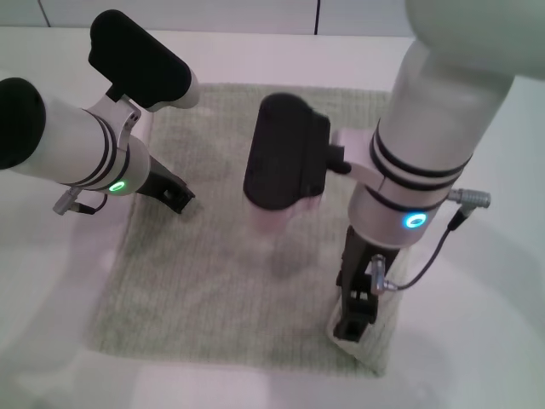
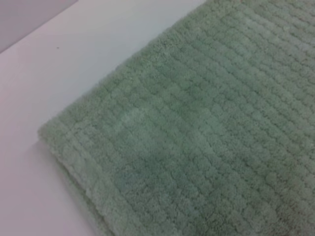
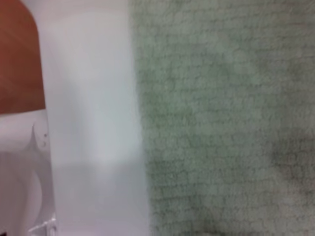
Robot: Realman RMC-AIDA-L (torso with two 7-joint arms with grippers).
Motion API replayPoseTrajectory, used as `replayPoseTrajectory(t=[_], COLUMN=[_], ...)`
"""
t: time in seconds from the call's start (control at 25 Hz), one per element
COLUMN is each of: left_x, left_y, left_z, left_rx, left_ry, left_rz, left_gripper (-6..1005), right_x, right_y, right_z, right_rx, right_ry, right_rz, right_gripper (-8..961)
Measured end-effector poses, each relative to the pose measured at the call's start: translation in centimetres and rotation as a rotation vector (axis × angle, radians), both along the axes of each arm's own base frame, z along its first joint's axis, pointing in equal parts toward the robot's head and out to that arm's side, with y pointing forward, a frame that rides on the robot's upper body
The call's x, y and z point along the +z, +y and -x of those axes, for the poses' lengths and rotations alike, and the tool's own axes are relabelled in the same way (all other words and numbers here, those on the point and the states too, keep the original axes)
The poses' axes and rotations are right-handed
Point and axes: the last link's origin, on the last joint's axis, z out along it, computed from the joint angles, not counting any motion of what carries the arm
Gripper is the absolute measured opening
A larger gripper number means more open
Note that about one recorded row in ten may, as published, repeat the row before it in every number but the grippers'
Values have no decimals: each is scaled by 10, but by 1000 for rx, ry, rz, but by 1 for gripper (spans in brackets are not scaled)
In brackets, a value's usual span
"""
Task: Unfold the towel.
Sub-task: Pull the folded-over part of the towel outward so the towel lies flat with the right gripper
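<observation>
so the towel (image 1: 230, 256) is lying on the white worktop (image 1: 477, 341), pale grey-green terry with fine ribbed rows, and from the head view it looks like a big roughly squarish patch that runs from the far side under both arms down to the near edge. the left end effector (image 1: 174, 194) is over the towel's left part, near its left edge, dark fingers angled down toward the cloth; can't tell from here if they're spread or pinched, or whether they're actually touching the fabric. the right end effector (image 1: 353, 319) is down at the towel's near right corner, pointing almost straight down, and right at its tip there's a paler bit of cloth that looks like a lifted or doubled edge. whether it's clamped on that edge or just sitting there, honestly can't tell. a grey cable (image 1: 426, 260) loops off the right wrist just above it. left wrist view shows a corner of the towel (image 2: 206, 137) with a thick edge that looks layered, lying flat on the worktop (image 2: 74, 54). right wrist view shows a straight towel (image 3: 226, 123) edge against the white worktop (image 3: 91, 123), with a strip of reddish brown floor (image 3: 17, 59) beyond the worktop's edge.
</observation>
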Motion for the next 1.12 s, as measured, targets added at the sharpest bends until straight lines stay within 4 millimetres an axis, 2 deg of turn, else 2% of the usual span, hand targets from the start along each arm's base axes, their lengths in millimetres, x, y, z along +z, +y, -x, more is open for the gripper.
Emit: replayPoseTrajectory(t=[0.4,1.12], left_x=[0,-1], left_y=[2,2], left_z=[-3,-2], left_rx=[-7,-5], left_ry=[-2,-2], left_rz=[-2,0], left_gripper=[-1,-2], right_x=[-3,-7], right_y=[0,-6], right_z=[1,5], right_rx=[3,-7], right_ry=[2,32], right_rz=[-11,12], right_gripper=[652,607])
